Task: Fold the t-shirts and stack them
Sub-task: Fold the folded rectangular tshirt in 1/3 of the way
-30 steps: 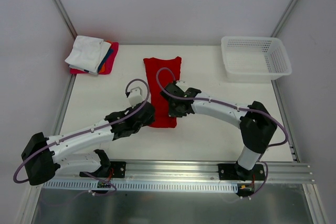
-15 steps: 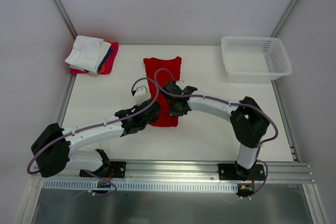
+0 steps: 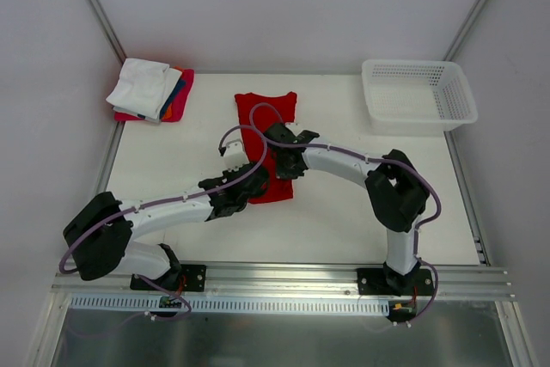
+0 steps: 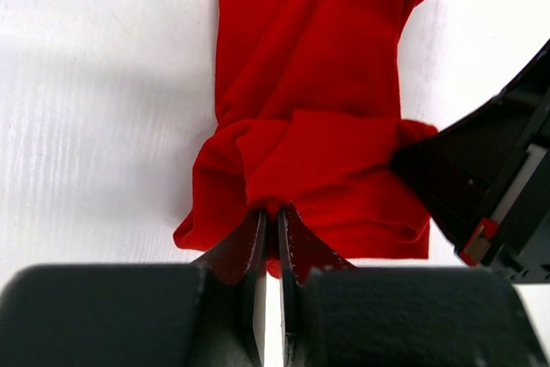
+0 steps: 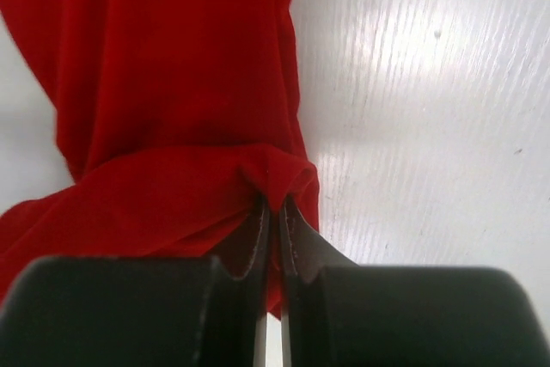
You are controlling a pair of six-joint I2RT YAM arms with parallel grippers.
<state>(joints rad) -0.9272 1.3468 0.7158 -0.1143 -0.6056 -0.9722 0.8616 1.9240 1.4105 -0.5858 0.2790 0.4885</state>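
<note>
A bright red t-shirt [image 3: 268, 116] lies as a long narrow strip in the middle of the table, its near end lifted and doubled back. My left gripper [image 3: 243, 185] is shut on the near left corner of the red t-shirt [image 4: 309, 83]. My right gripper [image 3: 284, 167] is shut on the near right corner of the red t-shirt [image 5: 163, 83]. The two grippers are close together over the strip. A stack of folded shirts [image 3: 151, 90], white on top with blue, orange and pink-red below, sits at the far left corner.
A white plastic mesh basket [image 3: 418, 94] stands at the far right of the table [image 3: 344, 212]. Metal frame posts run along both sides. The right gripper's black body [image 4: 490, 178] shows at the right of the left wrist view.
Both grippers have moved away from the arm bases along the strip, carrying the near end of the red t-shirt over the rest of it. The visible strip is shorter now.
</note>
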